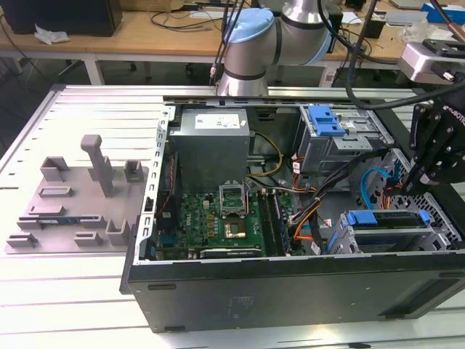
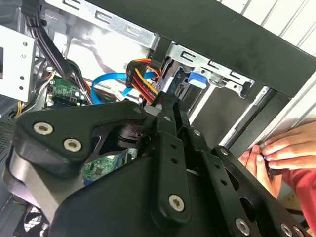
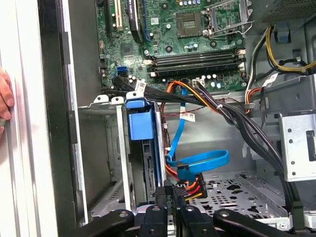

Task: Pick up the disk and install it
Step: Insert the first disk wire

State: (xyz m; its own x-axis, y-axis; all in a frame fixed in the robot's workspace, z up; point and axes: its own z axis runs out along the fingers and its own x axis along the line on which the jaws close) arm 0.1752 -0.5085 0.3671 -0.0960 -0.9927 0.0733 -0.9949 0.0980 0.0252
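Task item: the disk (image 3: pixel 140 126), a flat silver-grey hard drive clipped in a blue plastic carrier frame.
Location of disk: slotted inside the grey perforated metal drive cage (image 3: pixel 111 101), with its blue handle at the cage's open side. In the exterior view the disk (image 1: pixel 381 218) lies in the cage (image 1: pixel 436 233) at the right end of the open black computer case (image 1: pixel 290 283), which rests on the ribbed metal counter (image 1: pixel 94 109).
End effector: the black two-finger end effector (image 3: pixel 172 197) is over the cage, just beside the disk's exposed edge. Its fingers appear nearly closed with something between them. The second wrist view shows its tip (image 2: pixel 170 101) near the blue frame (image 2: pixel 190 79).
Step in hand: install, by judgement. The pick-up appears complete, since the disk is in the cage and not in the grasp.
Seating: cannot tell whether the carrier is fully home.
Requirement for further pressing: contact on the blue frame, force in line with the slot.
Obstructions: an orange-and-red power connector (image 3: pixel 190 186) and a looped blue flat data cable (image 3: pixel 202 160) lie close to the tip.
Hazard: a person's hands are just beyond the case edge near the end effector.
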